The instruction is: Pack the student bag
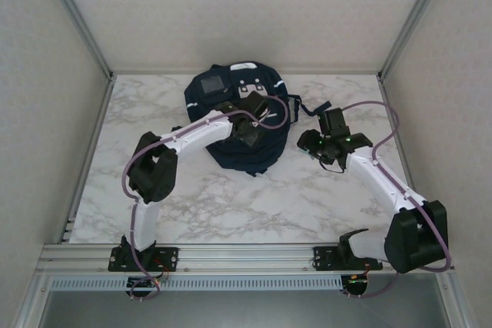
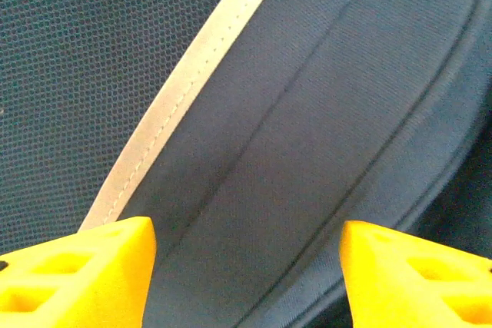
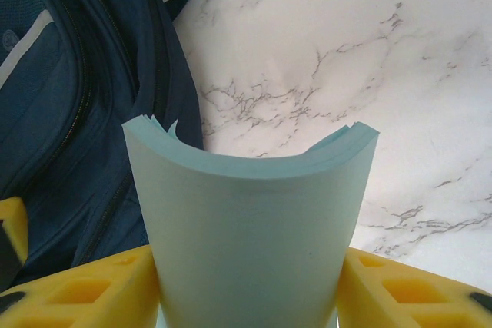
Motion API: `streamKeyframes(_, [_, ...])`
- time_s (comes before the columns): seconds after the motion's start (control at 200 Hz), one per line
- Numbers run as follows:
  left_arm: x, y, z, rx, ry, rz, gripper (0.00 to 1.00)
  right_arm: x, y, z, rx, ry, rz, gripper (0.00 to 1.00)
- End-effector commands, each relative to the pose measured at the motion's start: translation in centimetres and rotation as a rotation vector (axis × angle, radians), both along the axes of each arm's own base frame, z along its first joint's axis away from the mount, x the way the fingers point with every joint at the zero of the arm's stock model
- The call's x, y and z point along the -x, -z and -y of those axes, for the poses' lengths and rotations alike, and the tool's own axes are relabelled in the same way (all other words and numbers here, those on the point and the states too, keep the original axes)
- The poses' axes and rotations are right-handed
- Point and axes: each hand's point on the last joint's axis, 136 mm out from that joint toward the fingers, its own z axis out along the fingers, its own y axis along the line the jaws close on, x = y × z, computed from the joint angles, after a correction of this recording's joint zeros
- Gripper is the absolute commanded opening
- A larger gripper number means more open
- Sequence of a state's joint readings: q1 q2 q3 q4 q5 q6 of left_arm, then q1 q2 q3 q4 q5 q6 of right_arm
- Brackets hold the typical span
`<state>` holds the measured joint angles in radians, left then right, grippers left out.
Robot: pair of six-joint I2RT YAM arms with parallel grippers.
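the marble table [image 1: 231, 205] is seen with the student bag [image 1: 207, 97] laid flat at its far middle. the bag's navy fabric and a white stripe [image 2: 177, 90] are seen close beneath the left gripper [image 2: 246, 243], whose yellow fingers are held apart with nothing clasped between them. a light blue pad of sheets [image 3: 246, 213], bowed into a curve, is clamped between the fingers of the right gripper [image 3: 246, 274], which is held over the marble just beside the bag's right side.

White arms [image 1: 196, 134] with black joints [image 1: 150, 176], purple cables [image 1: 397, 122] and yellow claw fingers [image 2: 77, 274]
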<state>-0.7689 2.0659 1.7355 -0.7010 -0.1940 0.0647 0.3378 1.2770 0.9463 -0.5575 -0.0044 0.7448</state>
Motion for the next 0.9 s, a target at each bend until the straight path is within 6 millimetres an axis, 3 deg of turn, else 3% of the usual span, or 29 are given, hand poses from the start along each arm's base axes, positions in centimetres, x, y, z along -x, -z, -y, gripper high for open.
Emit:
streamKeyframes(0.0, [-0.9, -0.1, -0.5, -0.060, 0.003, 0.024, 0.61, 0.3, -0.3, 0.1, -0.024, 0.012, 0.013, 0.56])
streamKeyframes(0.105, [-1.0, 0.3, -0.4, -0.067, 0.005, 0.020, 0.49, 0.3, -0.5, 0.1, -0.026, 0.012, 0.020, 0.56])
streamKeyframes(0.175, [-1.0, 0.3, -0.6, -0.075, 0.006, 0.021, 0.27, 0.2, -0.5, 0.0, -0.031, 0.008, 0.020, 0.55])
streamKeyframes(0.23, [-1.1, -0.3, -0.5, -0.066, 0.005, 0.030, 0.00, 0.1, -0.6, -0.4, -0.046, -0.004, 0.021, 0.54])
streamKeyframes(0.435, [-1.6, -5.4, -0.6, 0.073, -0.065, 0.069, 0.00, -0.9, -0.6, -2.7, -0.137, -0.042, 0.016, 0.51])
streamKeyframes(0.636, [-2.0, -10.7, -0.6, 0.292, -0.132, 0.061, 0.00, -3.2, -1.2, -6.3, -0.198, -0.088, 0.034, 0.51])
streamKeyframes(0.771, [-2.1, -12.9, -0.1, 0.378, -0.142, 0.056, 0.00, -5.3, -1.4, -9.6, -0.233, -0.130, 0.040, 0.51])
streamKeyframes(0.896, [-2.5, -13.7, 0.2, 0.421, -0.164, 0.054, 0.00, -7.2, -0.8, -12.6, -0.263, -0.136, 0.032, 0.51])
